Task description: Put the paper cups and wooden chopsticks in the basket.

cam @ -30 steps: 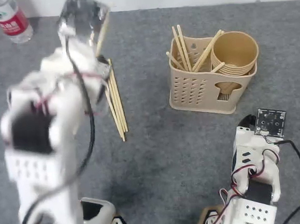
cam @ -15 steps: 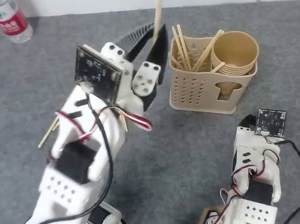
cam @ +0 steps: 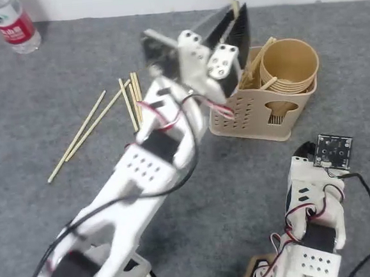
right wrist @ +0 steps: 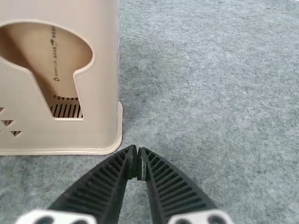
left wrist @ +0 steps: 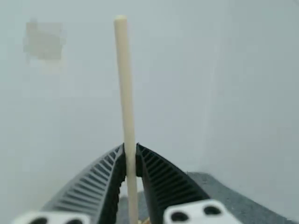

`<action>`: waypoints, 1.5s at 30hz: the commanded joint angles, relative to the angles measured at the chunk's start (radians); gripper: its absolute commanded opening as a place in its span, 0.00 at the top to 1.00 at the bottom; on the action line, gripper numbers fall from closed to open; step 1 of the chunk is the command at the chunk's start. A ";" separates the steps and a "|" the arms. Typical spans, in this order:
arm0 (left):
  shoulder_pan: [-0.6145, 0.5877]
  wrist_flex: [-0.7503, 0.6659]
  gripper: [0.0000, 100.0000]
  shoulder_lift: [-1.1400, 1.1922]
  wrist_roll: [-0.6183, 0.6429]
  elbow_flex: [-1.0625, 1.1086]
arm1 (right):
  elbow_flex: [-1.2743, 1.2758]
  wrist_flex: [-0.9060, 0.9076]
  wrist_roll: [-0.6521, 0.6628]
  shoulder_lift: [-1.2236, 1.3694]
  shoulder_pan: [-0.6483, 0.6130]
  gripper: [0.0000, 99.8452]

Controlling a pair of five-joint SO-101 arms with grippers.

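A beige slotted basket (cam: 260, 110) stands at the back right with stacked paper cups (cam: 289, 66) and several wooden chopsticks (cam: 256, 59) in it. My left gripper (cam: 234, 16) hangs over the basket's far left corner, shut on one upright chopstick (left wrist: 125, 93) that sticks out past its fingertips. Several more chopsticks (cam: 100, 122) lie loose on the grey mat to the left. My right gripper (right wrist: 138, 163) is shut on nothing, low over the mat just in front of the basket (right wrist: 60, 79).
A plastic water bottle (cam: 10, 24) lies at the back left corner. The right arm (cam: 318, 198) rests folded at the front right. A pale wall runs along the back edge of the mat.
The left arm has swung right from the loose chopsticks, carrying one chopstick up and over the basket. The right arm has not moved.
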 commanded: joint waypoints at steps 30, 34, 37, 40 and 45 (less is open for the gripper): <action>-0.149 0.358 0.93 -0.150 0.012 0.013 | 0.008 -0.018 0.043 -0.010 -0.013 0.99; -0.353 0.678 0.93 -0.299 0.011 0.010 | 0.008 -0.016 0.043 -0.010 -0.013 0.99; -0.512 0.881 0.93 -0.377 -0.101 0.015 | 0.008 -0.015 0.043 -0.010 -0.013 0.99; -0.624 1.031 0.93 -0.368 -0.265 0.018 | 0.008 -0.015 0.043 -0.010 -0.015 0.99; -0.749 1.172 0.86 -0.196 -0.431 0.025 | 0.008 -0.013 0.043 -0.010 -0.015 0.99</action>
